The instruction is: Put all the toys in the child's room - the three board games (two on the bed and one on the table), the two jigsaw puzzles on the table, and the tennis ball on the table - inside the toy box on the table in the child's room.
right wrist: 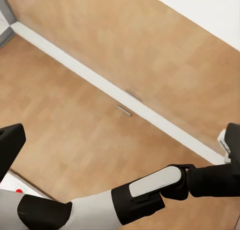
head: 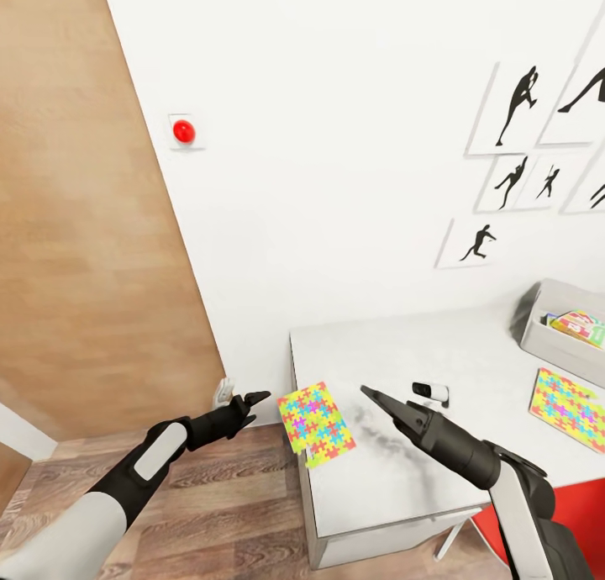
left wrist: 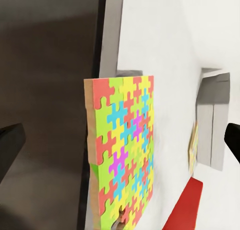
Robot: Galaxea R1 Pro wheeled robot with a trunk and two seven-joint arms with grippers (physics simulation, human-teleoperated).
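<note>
Clearly both arms' fingers are spread wide and empty, the left near a jigsaw puzzle.

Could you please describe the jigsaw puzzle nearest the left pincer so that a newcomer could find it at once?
Start at the pale grey table against the white wall. At its left edge, overhanging the corner, lies a flat jigsaw puzzle box just ahead of the left pincer. Unlike the second puzzle box near the toy box, it sits alone, far from the tub.
</note>
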